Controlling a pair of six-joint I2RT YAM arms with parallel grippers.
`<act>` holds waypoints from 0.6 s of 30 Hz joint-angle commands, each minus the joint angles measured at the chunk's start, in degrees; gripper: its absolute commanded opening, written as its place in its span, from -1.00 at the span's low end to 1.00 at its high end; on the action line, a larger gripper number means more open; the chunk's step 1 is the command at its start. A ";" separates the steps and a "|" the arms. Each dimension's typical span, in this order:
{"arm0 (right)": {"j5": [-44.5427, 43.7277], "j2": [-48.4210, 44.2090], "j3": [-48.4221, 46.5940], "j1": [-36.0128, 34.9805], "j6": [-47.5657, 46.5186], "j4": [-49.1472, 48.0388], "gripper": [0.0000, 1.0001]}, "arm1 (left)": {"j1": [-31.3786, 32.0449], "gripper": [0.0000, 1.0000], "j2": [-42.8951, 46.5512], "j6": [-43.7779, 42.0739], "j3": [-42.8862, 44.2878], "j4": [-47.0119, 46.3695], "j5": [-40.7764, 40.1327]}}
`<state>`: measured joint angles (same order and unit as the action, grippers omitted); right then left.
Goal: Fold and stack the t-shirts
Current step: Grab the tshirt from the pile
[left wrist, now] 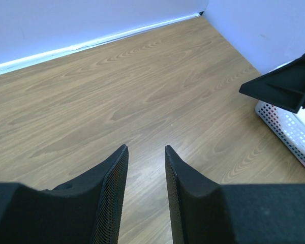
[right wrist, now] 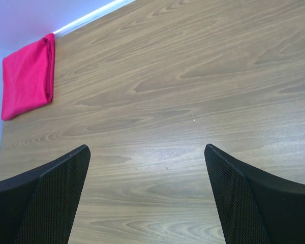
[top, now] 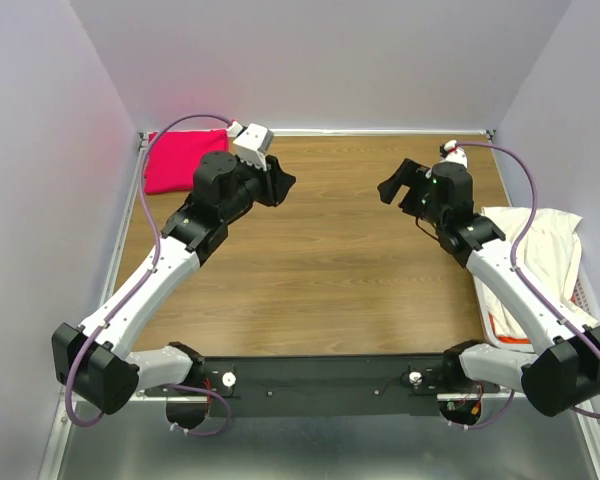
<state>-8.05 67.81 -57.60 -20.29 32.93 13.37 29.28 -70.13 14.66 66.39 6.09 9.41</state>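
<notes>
Over the table [top: 320, 290], my left gripper [left wrist: 145, 150] is narrowly parted and my right gripper [right wrist: 146, 148] wide, both holding nothing; the folded magenta-pink t-shirt [top: 178, 160] lies far left.

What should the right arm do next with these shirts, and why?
Probably swing the right tool over to the laundry basket and take the cream-white shirt. The pink shirt already lies folded in the table's far-left corner. The right tool is wide open and empty, and the cream-white shirt lies heaped on top of the basket beside that arm.
</notes>
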 commanded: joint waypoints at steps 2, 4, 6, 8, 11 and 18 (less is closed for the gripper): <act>1.81 1.00 0.83 -0.19 -0.23 4.11 1.00 | -0.01 -0.14 3.94 -0.24 -2.49 -0.02 0.79; 2.25 2.32 0.13 -0.27 -0.14 5.00 1.00 | 0.08 -0.13 4.56 -0.33 -2.76 -0.11 0.17; 2.87 5.04 -1.63 -0.27 0.12 5.79 1.00 | 0.08 -0.13 4.83 -0.86 -2.41 0.06 -0.44; 2.52 8.47 -4.61 -0.27 0.47 6.76 1.00 | 0.08 -0.13 5.26 -0.86 -2.49 0.15 -0.36; -2.04 11.11 -9.17 -0.10 2.05 9.56 1.00 | 0.08 -0.13 5.62 -0.94 -2.67 -0.11 -0.53; -21.10 10.85 -16.39 7.53 3.81 19.14 1.00 | 0.08 -0.13 6.06 -1.21 -3.29 -0.02 -1.85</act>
<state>-15.49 80.23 -69.71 -18.04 34.96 25.93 29.28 -65.56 14.37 63.81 6.13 9.17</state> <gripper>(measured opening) 0.997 0.436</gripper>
